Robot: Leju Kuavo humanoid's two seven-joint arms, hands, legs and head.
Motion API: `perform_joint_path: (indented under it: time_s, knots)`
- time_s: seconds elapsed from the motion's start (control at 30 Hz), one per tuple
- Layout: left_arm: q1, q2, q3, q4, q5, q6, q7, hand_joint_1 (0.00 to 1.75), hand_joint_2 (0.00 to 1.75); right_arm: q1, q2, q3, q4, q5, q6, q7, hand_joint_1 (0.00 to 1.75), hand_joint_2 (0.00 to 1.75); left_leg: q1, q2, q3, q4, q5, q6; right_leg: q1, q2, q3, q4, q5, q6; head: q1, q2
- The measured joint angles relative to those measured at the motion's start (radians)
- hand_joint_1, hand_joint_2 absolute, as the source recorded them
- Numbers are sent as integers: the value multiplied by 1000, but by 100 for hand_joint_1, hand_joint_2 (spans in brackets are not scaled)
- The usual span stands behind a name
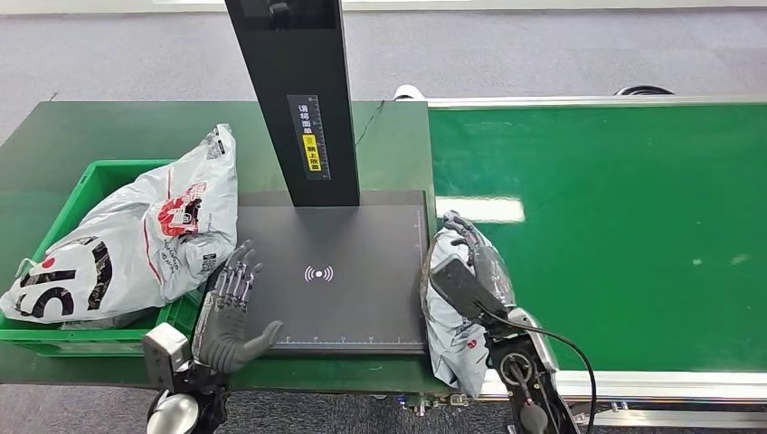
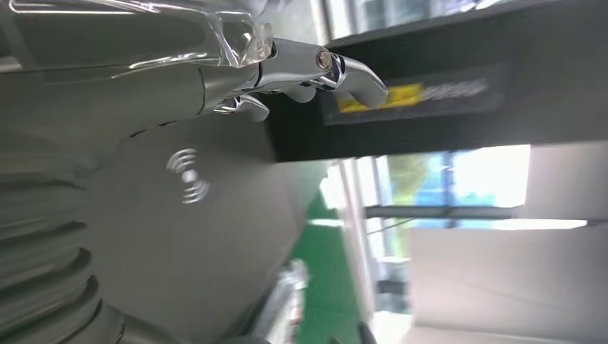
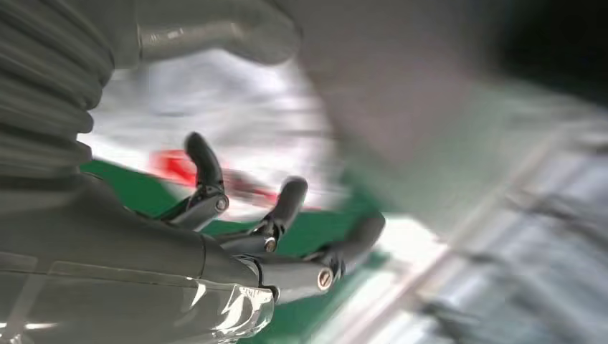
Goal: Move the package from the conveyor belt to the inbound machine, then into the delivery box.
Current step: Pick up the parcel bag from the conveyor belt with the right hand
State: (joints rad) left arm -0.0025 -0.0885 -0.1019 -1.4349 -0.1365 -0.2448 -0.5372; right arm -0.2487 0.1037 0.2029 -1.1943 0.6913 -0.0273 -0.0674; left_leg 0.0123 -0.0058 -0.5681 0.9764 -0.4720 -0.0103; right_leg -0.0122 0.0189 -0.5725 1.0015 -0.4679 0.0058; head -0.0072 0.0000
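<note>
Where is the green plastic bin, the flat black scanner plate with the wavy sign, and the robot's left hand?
green plastic bin (image 1: 101, 172), head view, its far rim.
flat black scanner plate (image 1: 362, 240), head view, bare top surface.
left hand (image 1: 228, 312), head view, back of the hand.

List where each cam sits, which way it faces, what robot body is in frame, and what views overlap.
Head view: high on the body, looking forward and down at the scanner platform, green bin and conveyor belt; both arms show, left hand, right hand on the package.
Left wrist view: behind the left hand, facing the platform.
Right wrist view: behind the right hand, facing the blurred package.
Shared: platform's wave symbol.
</note>
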Motion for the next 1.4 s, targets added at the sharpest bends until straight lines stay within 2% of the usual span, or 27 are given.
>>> perform_joint_path:
  time_s: [0.07,0.23,0.33,0.47,0.57,0.73,0.93,0.97,1.07,1.1,1.13,1.4]
  knots:
    - [1,-1,0,0,-11,-5,21,0,175,-16,-1,3,68,52,-33,98,0,175,0,-1,-1,0,0,0,0,-1,0,0,0,0,0,0]
    - [3,-4,0,0,-25,-6,32,0,175,-38,-1,3,158,113,-77,153,0,175,0,-1,-1,0,0,0,0,-1,-1,0,0,0,0,0]
    - [8,-6,2,-1,-29,-5,33,0,175,-33,-1,-2,162,182,-117,215,0,175,0,-1,-1,0,0,0,0,-1,-1,0,-1,0,0,0]
    - [30,-8,10,-13,-31,-4,37,0,175,-1,-3,-27,125,237,-158,254,0,175,0,-1,-1,0,0,0,0,-1,-1,0,-1,0,0,0]
    - [43,-8,14,-23,-31,-4,38,0,175,24,-7,-40,94,225,-104,264,0,175,0,-1,-1,0,0,0,0,-1,-1,0,-1,0,0,0]
    - [33,-8,13,-19,-33,-8,43,0,175,24,-10,-45,128,156,77,223,0,175,0,0,0,0,0,0,0,-1,0,0,-1,0,0,0]
    - [6,-8,10,4,-36,-9,50,0,175,-40,-14,-29,242,146,133,189,0,175,0,8,7,0,-2,-1,0,6,5,0,-1,0,0,0]
    - [3,-8,10,7,-37,-9,51,0,175,-53,-15,-25,260,147,141,186,15,175,0,10,9,-1,-2,-1,1,8,6,0,-1,0,0,0]
    - [-6,-8,10,17,-38,-8,53,0,175,-83,-15,-12,305,145,161,173,141,175,1,14,16,-1,-5,-3,1,14,11,0,-1,-1,0,0]
    - [-8,-8,10,20,-38,-7,54,0,175,-89,-16,-9,318,142,164,166,170,175,1,15,18,-1,-6,-4,2,15,12,0,-1,-2,0,0]
    - [-10,-8,10,23,-38,-7,54,0,175,-95,-16,-5,330,138,165,158,175,175,2,16,19,-1,-6,-4,2,15,14,0,-1,-2,0,0]
    - [-10,-8,10,28,-40,-6,54,0,175,-112,-16,3,366,122,147,122,175,175,3,17,21,-1,-4,-4,3,16,15,0,1,-4,0,0]
